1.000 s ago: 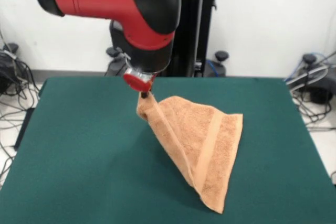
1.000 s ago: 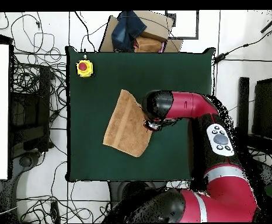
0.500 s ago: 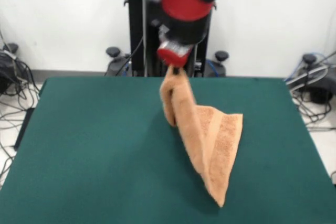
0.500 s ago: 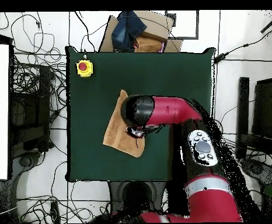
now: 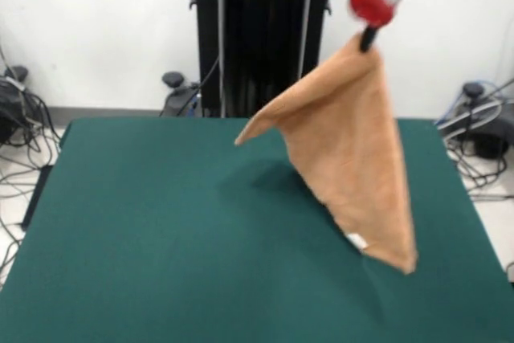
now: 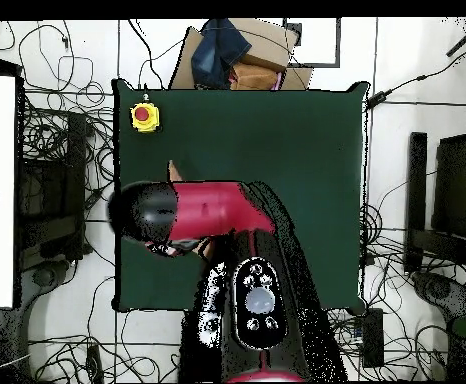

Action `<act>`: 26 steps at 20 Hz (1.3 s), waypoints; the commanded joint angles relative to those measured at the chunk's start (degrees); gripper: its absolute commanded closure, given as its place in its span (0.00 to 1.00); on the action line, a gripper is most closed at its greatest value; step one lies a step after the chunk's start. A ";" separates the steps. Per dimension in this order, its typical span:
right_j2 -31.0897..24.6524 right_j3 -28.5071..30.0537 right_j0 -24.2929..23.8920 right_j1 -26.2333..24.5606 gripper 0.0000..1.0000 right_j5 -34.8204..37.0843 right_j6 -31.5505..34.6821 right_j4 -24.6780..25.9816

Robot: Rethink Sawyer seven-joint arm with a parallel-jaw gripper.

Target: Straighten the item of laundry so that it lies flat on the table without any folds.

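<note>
The item of laundry (image 5: 353, 158), a light orange-tan towel, hangs in the air from one corner over the right half of the dark green table (image 5: 144, 230). My gripper (image 5: 368, 41) is high at the upper right, shut on that top corner. One towel corner sticks out to the left, and the lowest corner reaches down near the table's right side. In the overhead view my red arm covers the towel, and only a small tan tip (image 6: 173, 172) shows near the left edge of the table (image 6: 287, 140).
A yellow box with a red button (image 6: 145, 116) stands on the table's corner in the overhead view. A cardboard box with dark cloth (image 6: 235, 58) lies beyond the table edge. Cables lie on the floor round the table (image 5: 16, 126).
My gripper has swung up and to the right in the front view, carrying the towel corner. The towel has lifted off the table and spread out into a hanging sheet.
</note>
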State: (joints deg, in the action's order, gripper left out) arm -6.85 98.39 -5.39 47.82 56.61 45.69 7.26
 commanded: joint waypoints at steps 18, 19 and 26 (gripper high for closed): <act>1.73 -3.76 -9.00 -14.40 1.00 -20.90 12.41 8.89; 1.31 -5.57 -10.20 -16.39 1.00 -22.20 10.71 10.59; -0.75 -16.26 -16.14 -26.42 1.00 -30.44 5.27 22.36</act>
State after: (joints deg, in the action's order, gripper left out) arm -5.88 88.21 -19.38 29.93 29.48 55.42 22.84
